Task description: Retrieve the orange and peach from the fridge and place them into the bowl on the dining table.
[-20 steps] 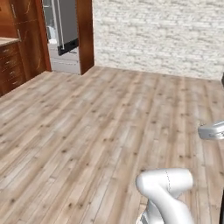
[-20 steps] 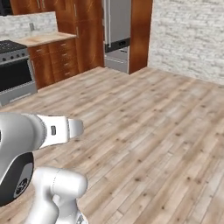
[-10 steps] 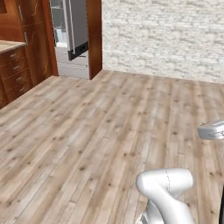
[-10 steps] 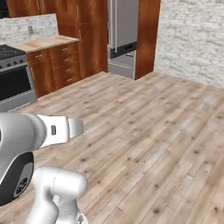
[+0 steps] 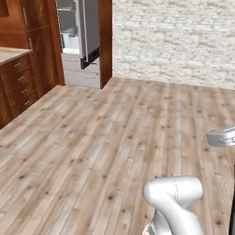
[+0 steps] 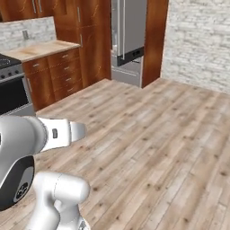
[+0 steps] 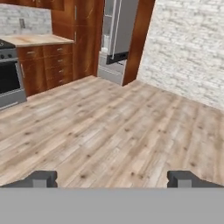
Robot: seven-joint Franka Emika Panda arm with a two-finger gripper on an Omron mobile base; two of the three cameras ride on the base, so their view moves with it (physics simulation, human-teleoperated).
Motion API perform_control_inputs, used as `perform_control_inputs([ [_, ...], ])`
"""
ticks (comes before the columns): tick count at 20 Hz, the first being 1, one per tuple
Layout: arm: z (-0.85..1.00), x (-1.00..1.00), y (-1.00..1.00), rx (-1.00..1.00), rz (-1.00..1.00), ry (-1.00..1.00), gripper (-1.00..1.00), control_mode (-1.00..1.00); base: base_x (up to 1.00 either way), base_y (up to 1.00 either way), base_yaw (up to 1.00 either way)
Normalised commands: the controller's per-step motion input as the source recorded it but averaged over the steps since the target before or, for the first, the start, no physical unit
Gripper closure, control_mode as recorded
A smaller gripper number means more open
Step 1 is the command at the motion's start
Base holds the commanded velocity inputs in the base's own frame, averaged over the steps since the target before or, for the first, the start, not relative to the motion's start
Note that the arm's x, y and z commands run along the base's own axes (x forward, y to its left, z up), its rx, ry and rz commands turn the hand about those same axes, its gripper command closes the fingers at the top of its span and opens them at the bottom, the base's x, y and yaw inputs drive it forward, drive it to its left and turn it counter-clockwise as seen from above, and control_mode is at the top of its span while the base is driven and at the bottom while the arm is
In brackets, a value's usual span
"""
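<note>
Taking the fridge (image 5: pixel 81 39) as the landmark, the left base view runs from red-brown wooden cabinets (image 5: pixel 20 78) at the far left, with a pale bench top (image 5: pixel 11 54) over drawer fronts. Just to their right stands the fridge. Its light grey door (image 5: pixel 90 30) is swung open and seen nearly edge-on, with grey shelves showing beside it and grey drawers below. A tall red-brown wooden panel (image 5: pixel 105 41) touches the fridge's right side. A whitish stone-brick wall (image 5: pixel 179 41) stretches away to the right of that panel. Pale wood plank floor (image 5: pixel 105 147) lies between the robot and the fridge.

In the right base view, a dark oven (image 6: pixel 13 90) with a grey front sits far left of the fridge (image 6: pixel 128 40). A grey tiled backsplash (image 6: pixel 27 33) is above it, and next come a light bench top (image 6: pixel 40 48) and wooden drawers (image 6: pixel 58 74). Tall cabinets stand between these and the fridge, and the brick wall (image 6: pixel 202 45) is to its right.

In the hand view the fridge (image 7: pixel 114 37) stands at the top centre, well apart from the hand (image 7: pixel 112 178). The two dark fingertips (image 7: pixel 41 178) sit spread wide at the bottom, holding nothing, with bare floor between them. Whether any fruit lies on the fridge shelves is too small to tell.
</note>
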Motion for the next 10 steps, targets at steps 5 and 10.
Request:
perform_control_inputs([
  [5,0.0,0.0,0.0,0.0,0.0,0.0,-1.0,1.0,1.0,0.79,-0.09],
  [10,0.0,0.0,0.0,0.0,0.0,0.0,-1.0,1.0,1.0,0.73,-0.1],
])
